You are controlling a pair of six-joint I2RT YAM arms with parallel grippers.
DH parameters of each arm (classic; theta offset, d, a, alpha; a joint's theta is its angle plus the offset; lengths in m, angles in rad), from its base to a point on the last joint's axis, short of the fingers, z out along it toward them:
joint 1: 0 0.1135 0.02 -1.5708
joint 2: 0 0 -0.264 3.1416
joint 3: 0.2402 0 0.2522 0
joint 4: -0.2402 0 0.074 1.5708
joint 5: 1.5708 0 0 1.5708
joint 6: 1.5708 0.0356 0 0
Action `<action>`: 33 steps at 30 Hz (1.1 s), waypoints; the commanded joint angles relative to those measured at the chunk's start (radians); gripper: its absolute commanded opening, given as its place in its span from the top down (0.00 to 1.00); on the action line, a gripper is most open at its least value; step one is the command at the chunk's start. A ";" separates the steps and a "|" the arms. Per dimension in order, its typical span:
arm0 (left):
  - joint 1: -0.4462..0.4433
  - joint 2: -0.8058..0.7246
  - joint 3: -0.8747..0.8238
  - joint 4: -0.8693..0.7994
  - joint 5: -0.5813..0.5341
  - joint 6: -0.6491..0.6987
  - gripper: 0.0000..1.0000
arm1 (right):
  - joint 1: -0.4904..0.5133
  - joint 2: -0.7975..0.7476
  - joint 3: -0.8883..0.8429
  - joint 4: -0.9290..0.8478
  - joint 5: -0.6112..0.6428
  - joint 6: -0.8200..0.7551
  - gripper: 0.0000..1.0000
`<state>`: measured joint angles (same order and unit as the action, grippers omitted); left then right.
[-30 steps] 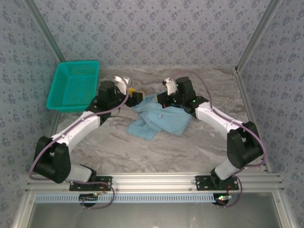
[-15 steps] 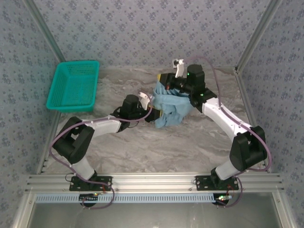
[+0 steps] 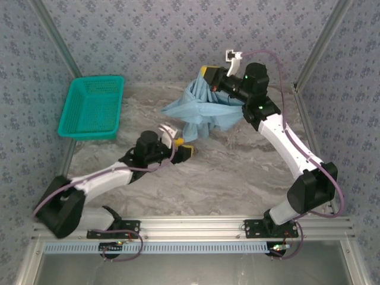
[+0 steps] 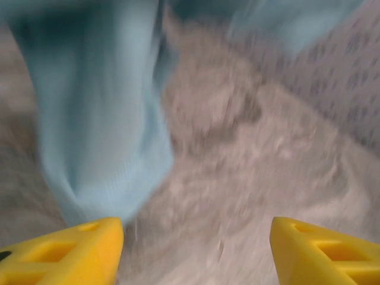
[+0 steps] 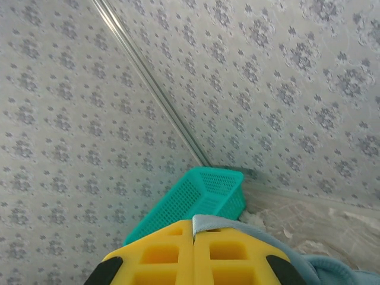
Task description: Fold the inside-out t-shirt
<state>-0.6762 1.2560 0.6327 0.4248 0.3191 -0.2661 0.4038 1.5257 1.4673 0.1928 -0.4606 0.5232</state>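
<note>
T-shirt (image 3: 202, 113) is off the bench (image 3: 237, 172), hanging bunched over the far middle from the right fingers (image 3: 209, 73). Right wrist view: those fingers are together, clamped on a blue fabric edge, raised against the patterned wall (image 5: 267, 71). The shirt's bottom end dangles close to the bench; can't tell if it touches. Left fingers (image 3: 183, 146) sit low, just on the near side of that bottom end, spread apart with nothing between them. Left wrist view is blurred, with cloth just ahead of one tip. Teal basket (image 3: 92, 107) is at far left, well apart from the shirt.
</note>
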 commanded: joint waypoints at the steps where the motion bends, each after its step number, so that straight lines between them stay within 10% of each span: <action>1: 0.004 -0.084 0.115 -0.058 -0.133 -0.076 0.27 | 0.030 -0.017 -0.039 -0.003 0.040 -0.065 1.00; 9: -0.024 0.123 0.402 -0.160 -0.154 -0.165 0.18 | 0.066 -0.015 -0.112 0.090 0.074 -0.009 1.00; 13: -0.064 0.256 0.466 -0.131 -0.178 -0.135 0.31 | 0.064 -0.010 -0.138 0.180 0.076 0.065 1.00; 21: -0.098 0.384 0.350 0.030 -0.260 -0.056 0.56 | 0.047 0.010 -0.114 0.415 0.104 0.283 1.00; 33: -0.078 0.337 0.203 -0.055 -0.443 0.017 0.56 | 0.022 -0.001 0.004 0.168 0.024 0.174 1.00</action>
<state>-0.7677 1.6447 0.8806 0.3965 -0.0647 -0.2722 0.4389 1.5539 1.4143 0.3916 -0.3820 0.7525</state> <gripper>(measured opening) 0.439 0.057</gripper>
